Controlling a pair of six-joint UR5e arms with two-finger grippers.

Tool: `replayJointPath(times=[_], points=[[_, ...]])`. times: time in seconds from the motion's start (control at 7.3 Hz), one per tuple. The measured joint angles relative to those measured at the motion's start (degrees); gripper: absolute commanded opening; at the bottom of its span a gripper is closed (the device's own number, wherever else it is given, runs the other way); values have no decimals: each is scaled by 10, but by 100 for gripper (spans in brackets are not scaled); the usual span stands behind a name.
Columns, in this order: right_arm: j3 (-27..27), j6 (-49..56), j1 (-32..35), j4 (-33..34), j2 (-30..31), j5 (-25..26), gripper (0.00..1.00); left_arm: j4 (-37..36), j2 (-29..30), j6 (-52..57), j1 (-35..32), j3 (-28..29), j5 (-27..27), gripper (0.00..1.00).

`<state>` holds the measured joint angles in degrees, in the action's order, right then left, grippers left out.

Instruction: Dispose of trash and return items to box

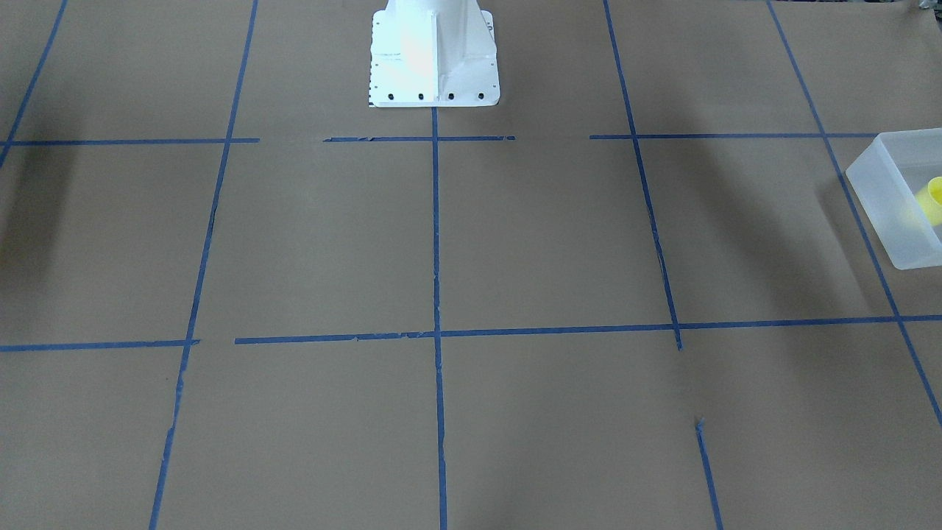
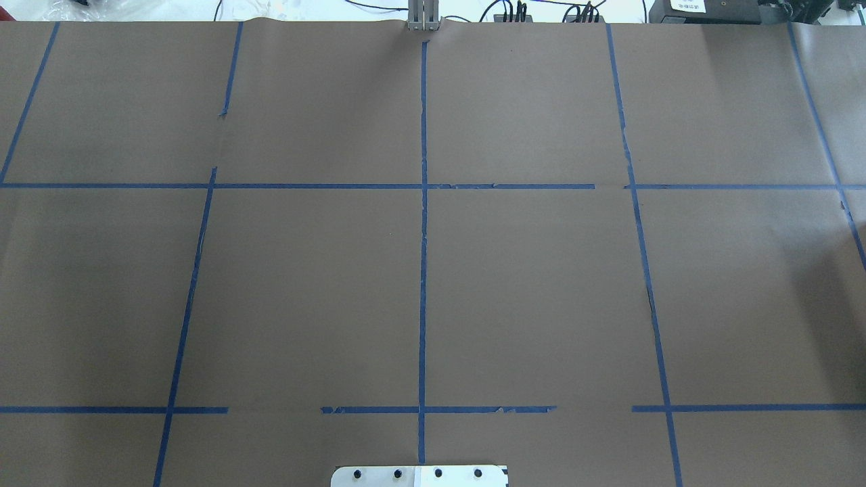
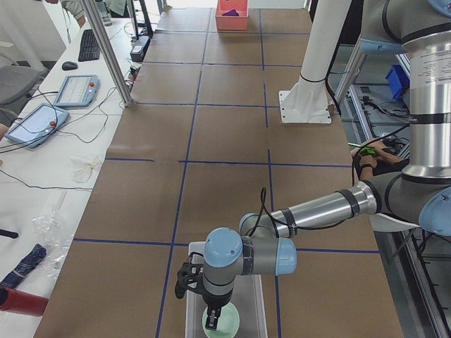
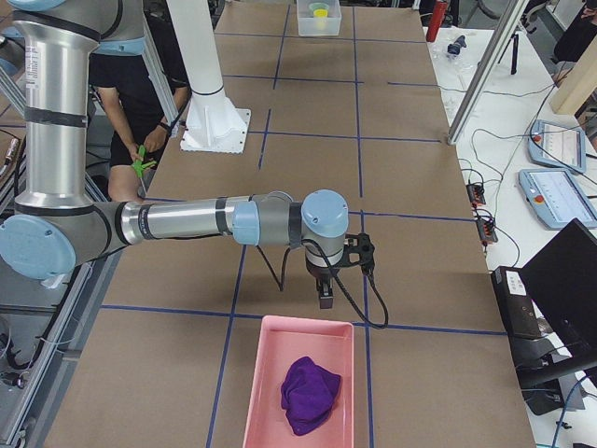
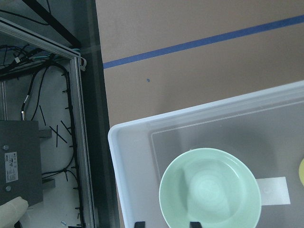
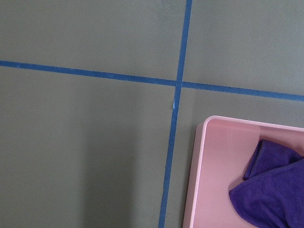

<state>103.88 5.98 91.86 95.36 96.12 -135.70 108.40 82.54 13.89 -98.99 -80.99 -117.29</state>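
Yellow cup point(image 1: 933, 197) sits inside the frosted box point(image 1: 876, 191) at the table end on the robot's left, w/ a mint bowl point(image 5: 209, 190) beside it in the same box. Left gripper point(image 5: 166, 223) hangs directly over the bowl. Its fingertips point(image 5: 139, 223) are spread wide, one outside the bowl's rim and one inside, clamped on nothing as far as can be seen.

The "return items" half looks done or nearly so. No other item to pick up shows in any view, only taped brown paper btwn the box and the far end. At that far end, well apart from the box, a pink tray point(image 4: 270, 373) holds a purple cloth point(image 4: 311, 392). That is prob. the trash side, tho that's a guess. Right gripper point(image 4: 325, 299) hovers just short of the tray, on the box's side of it. Whether its fingers are apart or together can't be told from that angle.

- **Left wrist cam:** shows the finger spread and the bowl's rim.
- **Front view:** catches just a corner of the box w/ the cup, but no bowl and no arms.
- **Overhead cam:** misses box, tray and both arms altogether.
- **Right wrist cam:** shows a tray corner and the cloth, but none of its own fingers.
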Motion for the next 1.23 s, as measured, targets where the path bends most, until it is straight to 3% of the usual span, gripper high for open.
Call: replayJointPath(times=[0.41, 0.82, 1.23], points=[[-1, 0, 0, 0, -1, 0, 100, -15, 13, -22, 0, -37, -11, 100], [-1, 0, 0, -1, -1, 0, 100, -96, 23, -110, 5, -129, -82, 100], [-3, 1, 0, -1, -2, 0, 100, -111, 31, -150, 53, -152, -159, 100]])
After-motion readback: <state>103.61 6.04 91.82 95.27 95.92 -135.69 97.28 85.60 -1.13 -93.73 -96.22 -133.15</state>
